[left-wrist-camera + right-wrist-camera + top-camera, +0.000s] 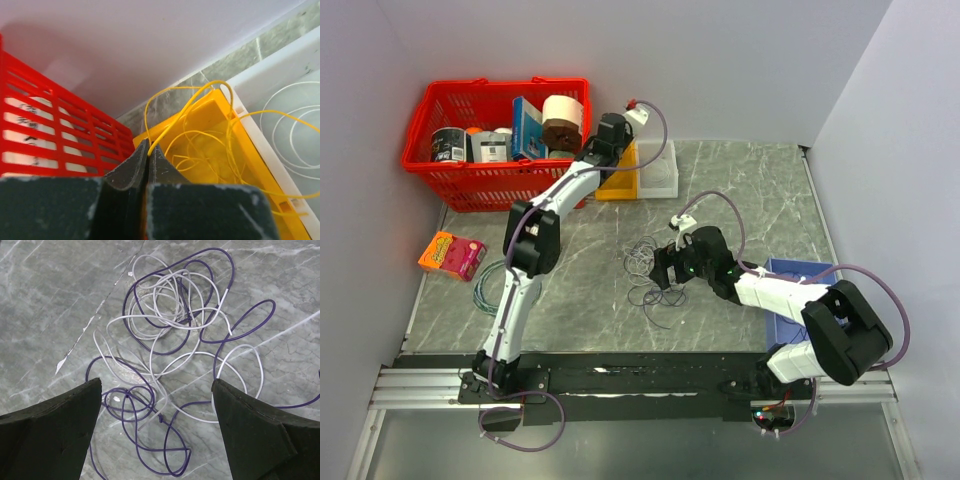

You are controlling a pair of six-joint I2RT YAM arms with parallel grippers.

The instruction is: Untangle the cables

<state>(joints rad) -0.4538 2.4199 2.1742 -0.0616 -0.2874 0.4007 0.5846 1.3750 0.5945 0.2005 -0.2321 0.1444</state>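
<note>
Jaws of the left gripper (pixel 617 155) are pressed together on a yellow wire (pixel 190 106). Those of the right gripper (pixel 665 268) stand wide, with nothing between them.

From above, the left gripper hangs over the yellow tray (pixel 618 187). A red basket (pixel 500 85) stands just left of this tray and a white tray (pixel 660 172) touches its right side. The heap of cables (pixel 645 270) lies on the table (pixel 750 200), well apart from the yellow tray toward the arm bases, with the right gripper just beside it.

At the left wrist, the yellow wire runs from the closed tips into the yellow tray, but some loops hang over its rim toward the white tray, where a white wire (pixel 290 131) lies. I think it is good to go lower and let go only when the loops are inside the walls. The basket is close on the other side, so there is little room.

At the right wrist, a purple wire (pixel 227 261) and a pale wire (pixel 150 320) cross many times. Taking one outer purple loop, away from the crossings, and pulling slowly looks safest. Bare table shows around the heap.
</note>
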